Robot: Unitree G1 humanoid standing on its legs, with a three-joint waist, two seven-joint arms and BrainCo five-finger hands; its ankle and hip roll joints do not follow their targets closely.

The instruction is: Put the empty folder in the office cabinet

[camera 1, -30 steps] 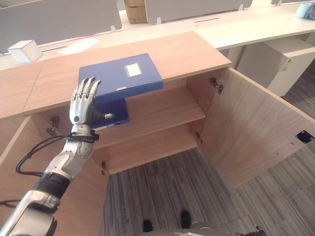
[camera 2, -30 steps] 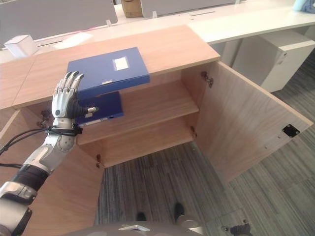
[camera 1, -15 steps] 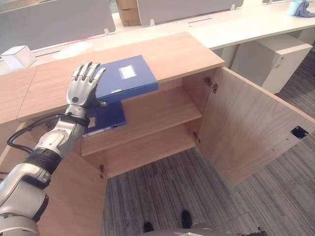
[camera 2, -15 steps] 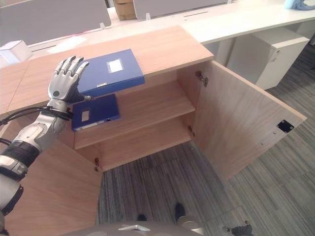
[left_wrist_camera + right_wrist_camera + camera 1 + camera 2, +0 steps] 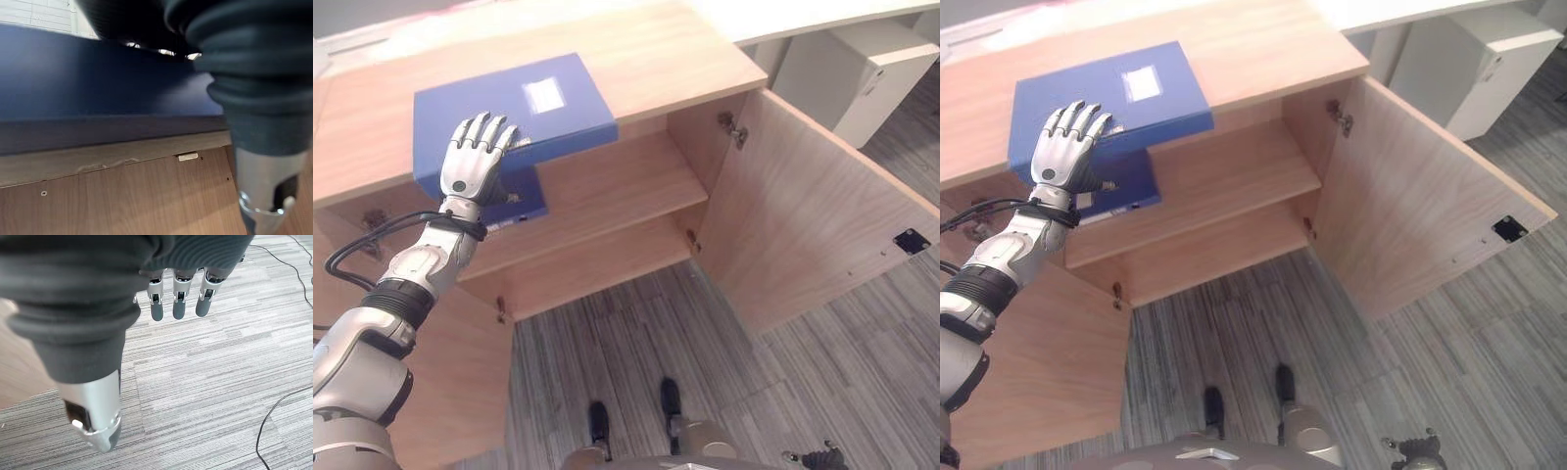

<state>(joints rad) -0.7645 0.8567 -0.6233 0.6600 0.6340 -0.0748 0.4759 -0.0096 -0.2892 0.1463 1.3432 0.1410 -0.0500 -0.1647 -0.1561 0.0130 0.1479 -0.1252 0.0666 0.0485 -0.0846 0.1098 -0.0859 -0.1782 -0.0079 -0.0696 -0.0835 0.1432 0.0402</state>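
We've got our left hand [image 5: 475,162] up at the near edge of the blue folder [image 5: 509,113], which lies flat on the cabinet top [image 5: 656,59] with its front edge jutting out over the open cabinet. Our fingers [image 5: 480,132] are straight and spread, laid against that overhanging edge, nothing curled round it, so we're touching, not holding. Just below, a second blue folder [image 5: 1121,186] sits on the upper shelf [image 5: 607,191], and the lower shelf [image 5: 597,259] is bare. The cabinet door [image 5: 813,220] stands wide open on our right side, so the way in is free.

In the left wrist view there's a broad blue face right against the hand, wood shelf edge beneath. Our right hand [image 5: 178,303] hangs down over the grey carpet [image 5: 220,382], fingers loosely straight and a little apart, carrying nothing.

Now, how will this thing handle? It looks like a stiff, boxy file with a smooth cover; being empty, we'd judge it light, but slick enough to slide off flat fingers. The overhang is our best place to take hold: thumb under, fingers on top, pinching the edge near its middle so it doesn't swing as we bring it down towards a shelf.
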